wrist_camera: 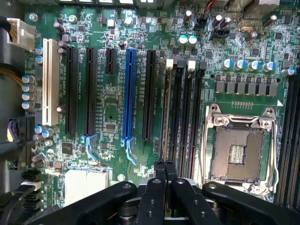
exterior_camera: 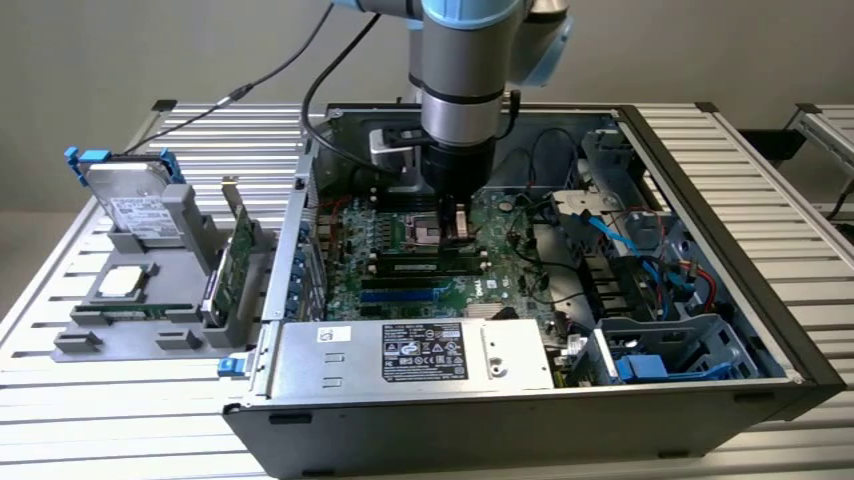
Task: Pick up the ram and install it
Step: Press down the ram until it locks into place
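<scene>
Pincer (wrist_camera: 165, 165) fingers are pressed together with no gap, low over the motherboard (wrist_camera: 117, 108) inside the open computer case (exterior_camera: 747, 330). In the wrist view the two dark fingertips (wrist_camera: 160, 165) sit at the near end of the memory slots (wrist_camera: 183, 112), right over the slot nearest the black expansion slots. That slot shows a thin strip with a faint greenish-gold edge running its length, which looks like the ram (wrist_camera: 167, 110) standing edge-on in it; whether the closed tips touch it, or whether it is fully seated, I cannot tell. A blue expansion slot (wrist_camera: 129, 93) and a white one (wrist_camera: 47, 79) lie further along the board, and the bare CPU socket (wrist_camera: 236, 152) sits on the other side of the memory slots.

In the exterior view the arm (exterior_camera: 461, 100) reaches straight down into the case, its end just above the middle of the motherboard. A grey power supply (exterior_camera: 414, 355) lies along the case's near edge. On the table (exterior_camera: 80, 420), at the exterior view's left of the case, a grey holder (exterior_camera: 134, 300) carries a hard drive (exterior_camera: 134, 205) and a green expansion card (exterior_camera: 238, 260).
</scene>
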